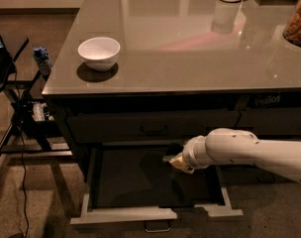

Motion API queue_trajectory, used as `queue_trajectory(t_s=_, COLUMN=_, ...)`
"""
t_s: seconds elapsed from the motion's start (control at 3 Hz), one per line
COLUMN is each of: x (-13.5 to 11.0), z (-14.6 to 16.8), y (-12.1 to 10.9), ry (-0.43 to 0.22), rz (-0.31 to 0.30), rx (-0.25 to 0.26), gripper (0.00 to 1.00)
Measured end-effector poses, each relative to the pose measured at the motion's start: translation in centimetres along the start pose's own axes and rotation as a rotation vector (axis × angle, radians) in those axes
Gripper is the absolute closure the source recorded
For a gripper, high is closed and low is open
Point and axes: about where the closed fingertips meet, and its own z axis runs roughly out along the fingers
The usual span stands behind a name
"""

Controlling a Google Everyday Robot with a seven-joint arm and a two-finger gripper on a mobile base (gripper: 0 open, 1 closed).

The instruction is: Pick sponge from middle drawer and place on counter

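Glossy reflective counter (pixel 180 66); glazed bowl (pixel 99 52); gripper (pixel 175 158) over matt dark middle drawer (pixel 128 185)

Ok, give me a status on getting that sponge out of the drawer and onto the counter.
Done: the drawer is pulled open. In hand: the gripper is inside it, toward the right side, and a yellowish bit at its tip looks like the sponge, though a firm hold can't be confirmed. Left: lift it out and set it on the counter, where no sponge lies yet, only things like the bowl.

Probably a kitchen: glossy grey-beige slab counter (pixel 180 58), round white ceramic bowl (pixel 99 52); gripper (pixel 176 161) over the open grey-fronted drawer (pixel 135 215).
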Motion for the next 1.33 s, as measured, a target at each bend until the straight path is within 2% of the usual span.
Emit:
queue_trajectory(t_s=0.33, x=-0.4, z=-1.4, y=0.0, ry=0.002, rz=0.002, rx=0.018, gripper=1.00)
queue_trajectory(t_s=0.67, x=-0.8, z=-4.4, y=-0.2, ry=0.013, rz=0.013, rx=0.075, gripper=1.00)
queue_trajectory(t_s=1.33, x=-2.7, z=-12.7, y=-1.0, ry=0.022, rz=0.019, rx=0.214, gripper=1.00)
